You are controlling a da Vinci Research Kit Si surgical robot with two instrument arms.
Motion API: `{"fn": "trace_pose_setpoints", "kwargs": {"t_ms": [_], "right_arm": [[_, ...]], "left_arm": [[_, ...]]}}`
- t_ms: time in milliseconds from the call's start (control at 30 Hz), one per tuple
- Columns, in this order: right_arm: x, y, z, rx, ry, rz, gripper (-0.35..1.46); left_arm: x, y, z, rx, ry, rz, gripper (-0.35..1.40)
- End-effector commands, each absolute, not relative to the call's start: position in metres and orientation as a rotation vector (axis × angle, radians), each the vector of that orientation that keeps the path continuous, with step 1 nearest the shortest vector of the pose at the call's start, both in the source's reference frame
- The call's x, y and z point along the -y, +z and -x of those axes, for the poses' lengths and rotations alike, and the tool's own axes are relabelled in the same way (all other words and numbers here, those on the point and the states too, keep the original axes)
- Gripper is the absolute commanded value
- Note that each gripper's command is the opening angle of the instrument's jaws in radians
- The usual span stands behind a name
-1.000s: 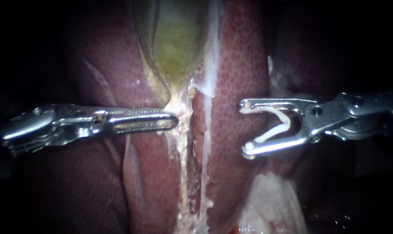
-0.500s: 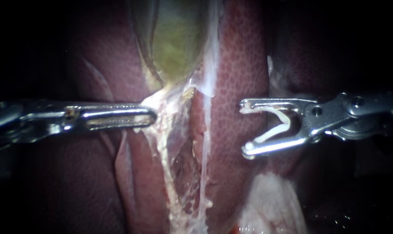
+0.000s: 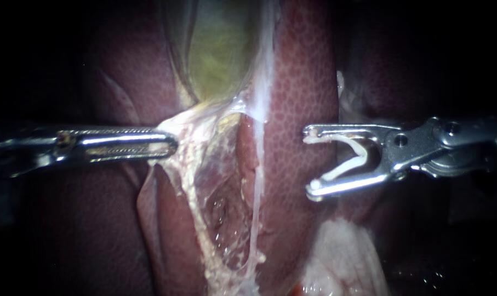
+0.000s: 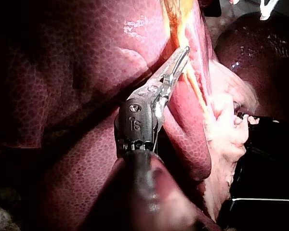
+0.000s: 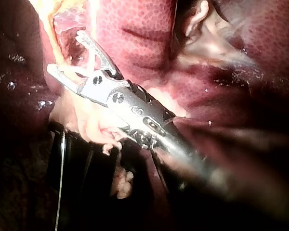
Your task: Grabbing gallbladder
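Traction on the gallbladder (image 3: 218,55), whose green-yellow body lies at twelve o'clock in the endoscope view, bedded between lobes of the liver (image 3: 297,82). The left instrument (image 3: 170,145) enters from nine o'clock, its jaws pressed together and pinching the pale tissue at the gallbladder's lower end. The membrane (image 3: 204,142) is tented toward nine o'clock, and this appears to be the purpose of the hold: under tension the sheet spreads thin and a glistening hollow (image 3: 223,211) opens below it, toward six o'clock. The left wrist view shows the same left instrument (image 4: 185,49), its jaws closed on a yellowish strand just ahead of them. The right instrument (image 3: 309,161) enters from three o'clock and hangs over the liver, well apart from the stretched membrane. Its jaws stand wide, yet each bears on one leg of an open white clip (image 3: 349,159) seated between them. It is probably parked there so that the loaded clip is ready without crowding the exposed field.
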State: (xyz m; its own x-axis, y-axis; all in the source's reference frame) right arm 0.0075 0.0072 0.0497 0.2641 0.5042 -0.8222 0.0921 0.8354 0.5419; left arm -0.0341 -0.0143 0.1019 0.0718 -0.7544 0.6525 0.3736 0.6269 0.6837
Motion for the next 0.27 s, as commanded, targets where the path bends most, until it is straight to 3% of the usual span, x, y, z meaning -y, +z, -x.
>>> {"fn": "trace_pose_setpoints", "kwargs": {"t_ms": [33,267], "right_arm": [[-0.0072,0.0497,-0.0075,-1.289,0.298,-0.550,0.60],[-0.0072,0.0497,-0.0076,-1.289,0.298,-0.550,0.60]], "left_arm": [[0.0143,0.1020,0.0342,1.228,-0.879,-0.380,-0.35],[0.0143,0.1020,0.0342,1.228,-0.880,-0.379,-0.35]]}}
